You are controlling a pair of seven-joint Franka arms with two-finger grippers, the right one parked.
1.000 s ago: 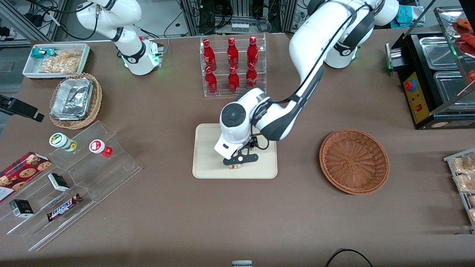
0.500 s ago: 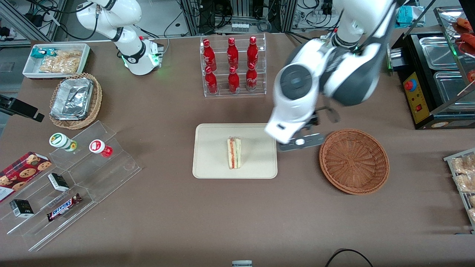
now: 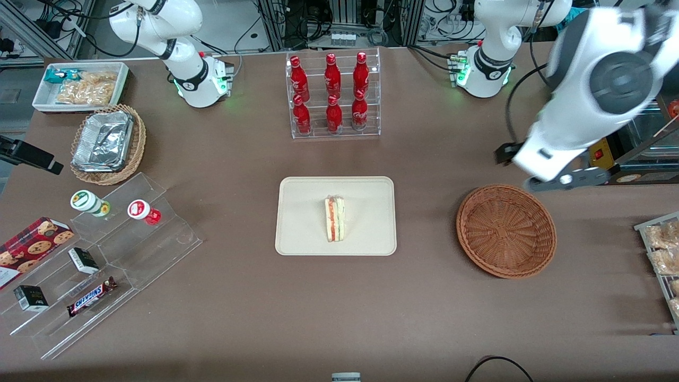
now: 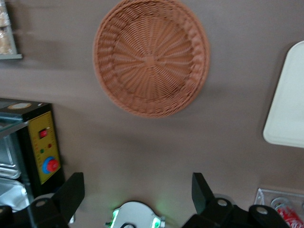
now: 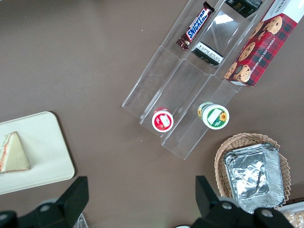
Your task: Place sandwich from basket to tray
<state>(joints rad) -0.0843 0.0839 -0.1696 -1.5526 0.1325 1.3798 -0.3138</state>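
One sandwich (image 3: 334, 218) lies on the tray (image 3: 366, 239), well apart from the pincer (image 4: 137, 192). We find the pincer spread and empty, raised above the table (image 3: 424, 307) near the basket (image 3: 506, 231).

Front view: high, looking down across the whole table (image 3: 238, 297) toward both arm bases; widest of the three.
Left wrist view: on the working arm, facing straight down from well above the table; the gripper (image 4: 137, 192) frames its edge with jaws spread wide, the basket (image 4: 151, 56) ahead of the jaws.
Right wrist view: on the parked arm, facing down, raised, over its end of the table.
Shared, front and left wrist: basket, a corner of the tray (image 4: 289, 102).
Shared, front and right wrist: tray with sandwich (image 5: 13, 153), clear stepped display (image 5: 190, 90).
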